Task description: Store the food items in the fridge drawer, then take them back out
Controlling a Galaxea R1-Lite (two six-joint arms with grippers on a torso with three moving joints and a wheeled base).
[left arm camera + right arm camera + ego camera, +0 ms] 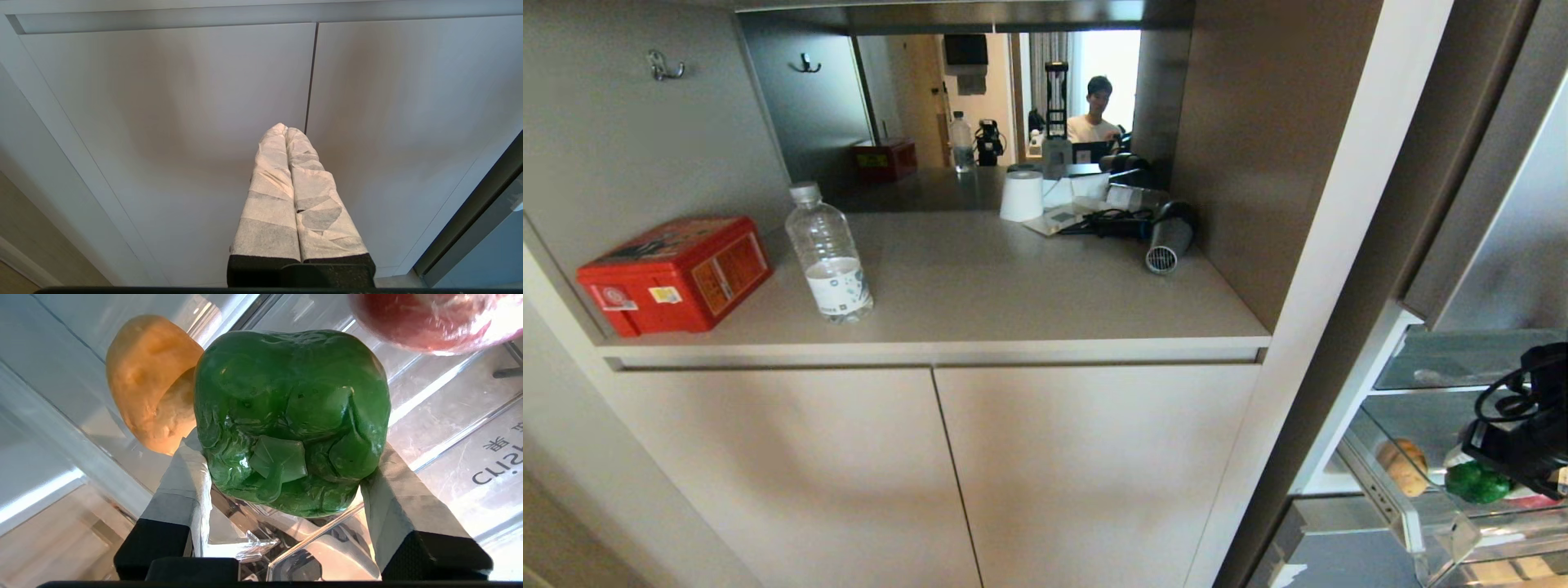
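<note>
- My right claw (286,498) is down in the fridge drawer (1417,535), about half spread, and its two wrapped fingers (188,486) are pressed against opposite sides of the green bell pepper (290,416), so I have hold of it
- The pepper sits squarely between my fingertips, its short stem (278,461) turned back toward my wrist, its glossy body filling the gap
- The potato (153,381) lies just beyond my one finger, touching or nearly touching the pepper's side; I cannot tell which
- Farther out past the pepper, off my other finger, a red rounded thing in shiny film (425,318) rests on the clear plastic
- From my head, this claw shows as a black block with looped cable (1523,433) low at the right edge, over the pepper (1478,482), with the potato (1403,465) beside it in the clear bin
- Whether the pepper is lifted off the drawer floor or resting on it, I cannot tell
- My left claw (286,128) is parked well away from all this, its wrapped fingers pressed together on nothing, pointing at the pale cabinet doors (184,122)
- On the counter (1013,294) above those doors, far from my working claw, stand a red box (678,273), a water bottle (829,253), a white roll (1022,196) and a hair dryer (1168,237)
- A person (1094,114) shows in the mirror behind the counter
</note>
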